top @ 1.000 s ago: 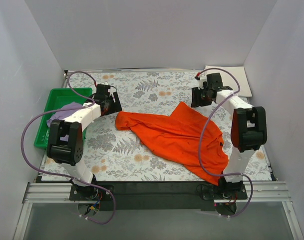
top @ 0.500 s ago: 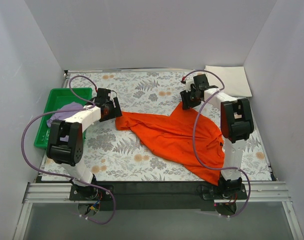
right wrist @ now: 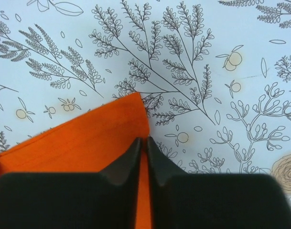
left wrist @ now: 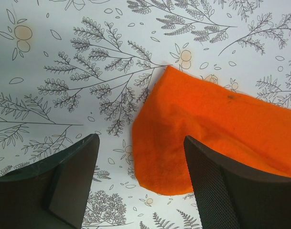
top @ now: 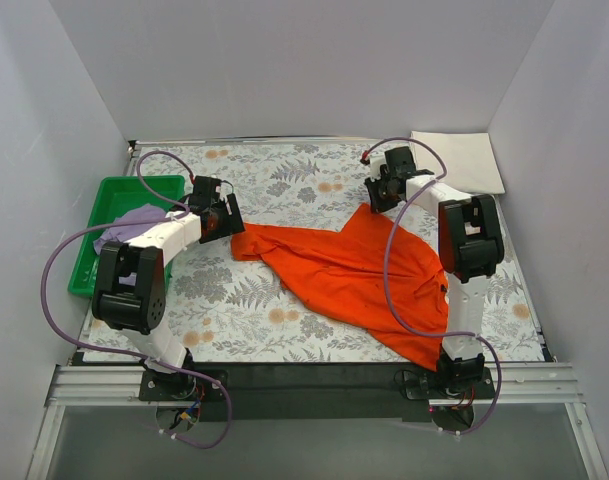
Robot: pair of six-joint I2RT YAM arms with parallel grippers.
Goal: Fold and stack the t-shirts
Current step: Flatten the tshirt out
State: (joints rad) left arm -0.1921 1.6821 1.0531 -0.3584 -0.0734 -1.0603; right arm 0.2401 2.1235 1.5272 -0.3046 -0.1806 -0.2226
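The bright orange t-shirt (top: 354, 275) lies crumpled across the middle of the table. My left gripper (top: 228, 222) is open just above its left end, and the cloth's rounded end (left wrist: 183, 138) lies between my two fingers without touching either. My right gripper (top: 373, 199) is at the shirt's back corner. In the right wrist view (right wrist: 146, 139) its jaws are pressed together on the edge of the orange cloth (right wrist: 88, 138), which shows in the thin gap. The pale lilac t-shirt (top: 130, 222) lies bunched in the green tray. The cream-white t-shirt (top: 460, 160) lies flat at the back right.
The green plastic tray (top: 134, 190) stands at the left edge, close beside my left arm. White walls close in the table on three sides. The floral tablecloth (top: 284, 180) shows at the back middle and front left.
My right gripper has moved left from over the bare tablecloth onto the orange shirt's back corner. My left gripper has edged slightly towards the shirt's left end. The shirt has hardly shifted.
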